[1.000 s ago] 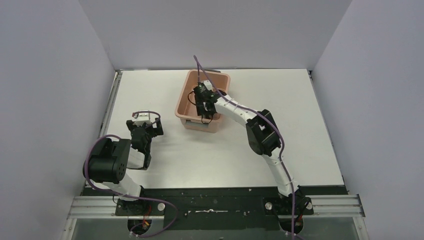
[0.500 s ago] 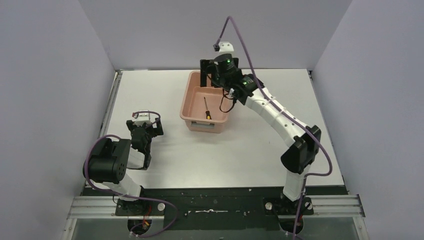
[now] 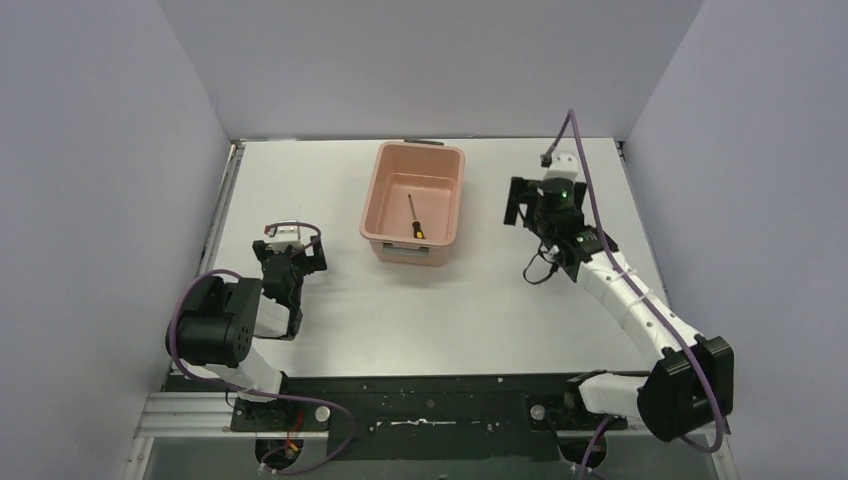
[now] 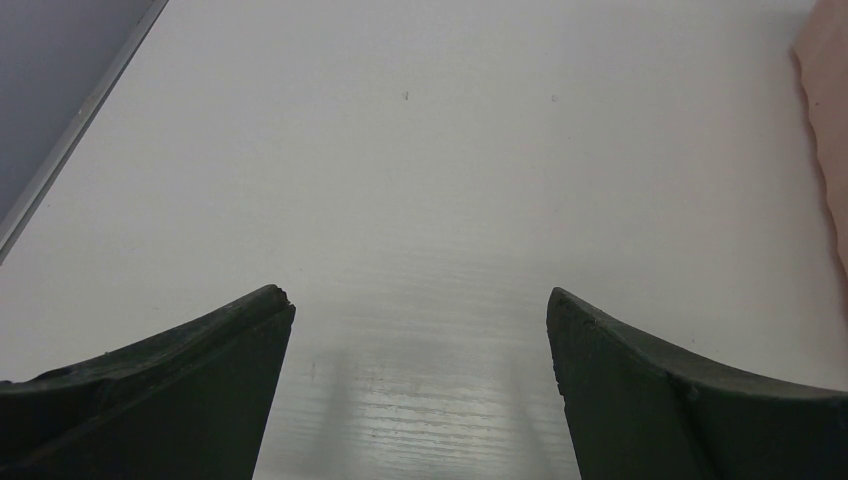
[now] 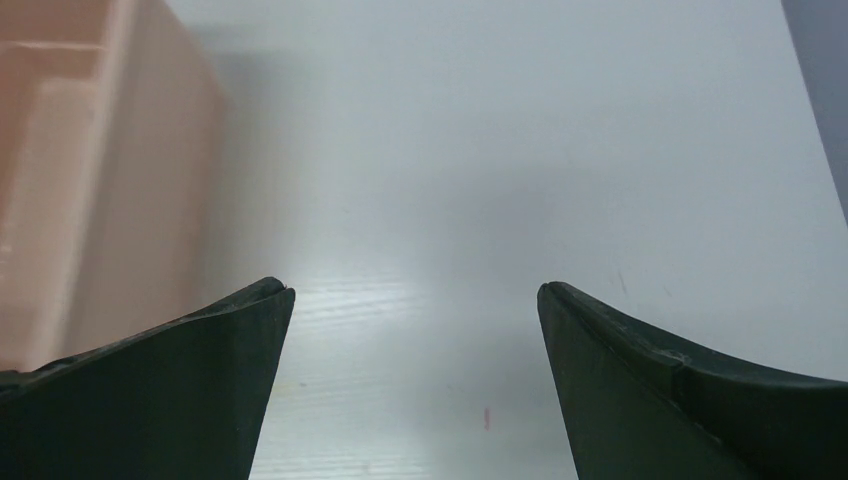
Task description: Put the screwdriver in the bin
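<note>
The salmon-pink bin (image 3: 381,162) stands at the middle back of the table. Inside it, on the floor, lies the screwdriver (image 3: 413,217), with its yellow-and-black handle toward the near wall. My right gripper (image 3: 516,202) hangs over bare table just right of the bin, open and empty. In the right wrist view the open gripper (image 5: 415,290) frames only tabletop, with the bin's outer wall (image 5: 100,180) at the left. My left gripper (image 3: 290,246) rests low at the left of the table, also open (image 4: 415,295) and empty. The bin's edge (image 4: 830,100) shows at the far right of the left wrist view.
Grey walls close in the white table (image 3: 450,310) at the left, back and right. A metal rail (image 3: 225,200) runs along the table's left edge. The arm bases sit on the dark strip (image 3: 420,400) at the near edge.
My right gripper opened inside the bin and left the screwdriver there. It then rose out and swung to the right of the bin. The left arm has not moved.
</note>
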Available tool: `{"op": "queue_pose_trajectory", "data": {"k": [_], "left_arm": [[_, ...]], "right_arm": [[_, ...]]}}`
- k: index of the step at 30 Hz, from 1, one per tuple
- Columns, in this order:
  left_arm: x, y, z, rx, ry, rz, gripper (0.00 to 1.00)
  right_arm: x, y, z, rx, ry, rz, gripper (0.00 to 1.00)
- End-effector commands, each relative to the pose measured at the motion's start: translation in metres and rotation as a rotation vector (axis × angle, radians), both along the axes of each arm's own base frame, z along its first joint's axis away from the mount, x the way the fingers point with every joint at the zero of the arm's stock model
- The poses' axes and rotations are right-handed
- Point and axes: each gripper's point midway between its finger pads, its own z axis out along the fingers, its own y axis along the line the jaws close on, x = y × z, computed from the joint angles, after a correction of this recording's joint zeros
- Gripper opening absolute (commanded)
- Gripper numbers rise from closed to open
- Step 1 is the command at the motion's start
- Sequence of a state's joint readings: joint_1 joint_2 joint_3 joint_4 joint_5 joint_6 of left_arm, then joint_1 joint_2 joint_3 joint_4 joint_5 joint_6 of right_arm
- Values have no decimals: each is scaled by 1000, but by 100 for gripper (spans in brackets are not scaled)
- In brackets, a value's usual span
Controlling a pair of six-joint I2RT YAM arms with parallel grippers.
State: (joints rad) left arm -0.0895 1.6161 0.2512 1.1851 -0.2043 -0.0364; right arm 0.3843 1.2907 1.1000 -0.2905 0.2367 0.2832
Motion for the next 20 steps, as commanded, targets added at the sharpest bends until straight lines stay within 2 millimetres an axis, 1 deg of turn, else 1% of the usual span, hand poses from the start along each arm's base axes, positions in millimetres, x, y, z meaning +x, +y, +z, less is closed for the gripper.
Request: {"op": "queue_pose_trajectory", "data": {"k": [1,3,4,7,10,13,15,20], "left_arm": [[3,0,9,7,-33,-11,97],[3,0,9,7,-33,-11,97],[3,0,9,7,-33,-11,97],[3,0,9,6,-33,-11,97],[3,0,9,8,-33,-11,97],[4,0,9,7,-33,-10,97],[3,0,8,8,-30,-11,97],[3,-1,8,5,-30,-13,97]], "right_arm": [[-11,-50,-22,-11,-101,-121,100],[-21,-64,-44,-17,-90,-158,100],[-24,-68,-51,-14,-99,-170,100],[-35,-76,-78,-14,-89,-192,100],[-42,-78,-97,-10,-70,-199,100],[-46,-82,-104,-8,-62,-221,100],[-46,-81,-104,-2,-66,-219,100],[-43,-80,-96,11,-84,-216,100]]}}
